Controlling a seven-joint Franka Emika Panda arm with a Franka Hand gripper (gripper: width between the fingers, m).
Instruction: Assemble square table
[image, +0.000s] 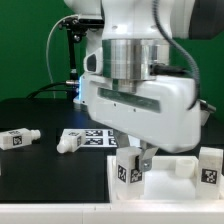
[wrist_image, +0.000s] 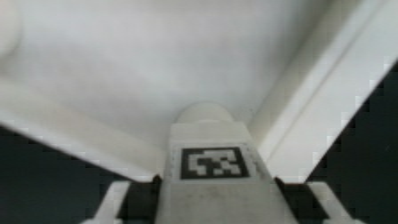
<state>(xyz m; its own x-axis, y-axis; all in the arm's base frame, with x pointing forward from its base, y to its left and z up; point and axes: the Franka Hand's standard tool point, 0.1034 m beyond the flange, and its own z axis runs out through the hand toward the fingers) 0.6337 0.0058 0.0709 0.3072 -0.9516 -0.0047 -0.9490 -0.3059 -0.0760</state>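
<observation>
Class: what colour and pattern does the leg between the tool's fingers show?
White, with a black-and-white square tag; the leg shows best in the wrist view.

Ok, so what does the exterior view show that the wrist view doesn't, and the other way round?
Only the exterior view: the arm, the leftmost leg on the black table, a second leg beside the marker board, and the rightmost leg. Only the wrist view: the raised rim of the square panel close up. Both: the end effector shut on the gripped leg over that panel.
</observation>
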